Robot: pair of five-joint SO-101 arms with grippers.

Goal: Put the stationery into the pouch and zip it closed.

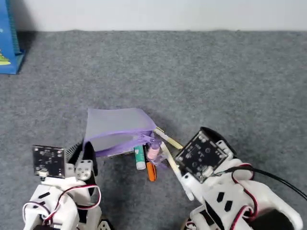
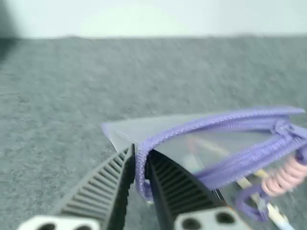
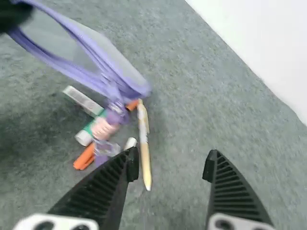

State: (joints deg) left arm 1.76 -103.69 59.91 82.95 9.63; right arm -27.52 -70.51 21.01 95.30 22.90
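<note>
A translucent pouch [image 1: 116,128] with a purple zipper is lifted at its left end off the grey carpet. My left gripper [image 2: 139,165] is shut on the pouch's zipper edge [image 2: 144,158], at the pouch's left corner in the high view [image 1: 86,146]. Several stationery items lie at the pouch's open right end: a cream pen [image 1: 167,138], a green-and-white stick [image 1: 139,157], an orange marker [image 1: 151,170] and a pink coiled piece [image 1: 153,151]. My right gripper [image 3: 170,165] is open just right of them, above the cream pen [image 3: 143,146], with nothing between its fingers.
A blue box [image 1: 8,40] stands at the far left edge by the white wall. Grey carpet [image 1: 216,76] stretches behind and to the right of the pouch.
</note>
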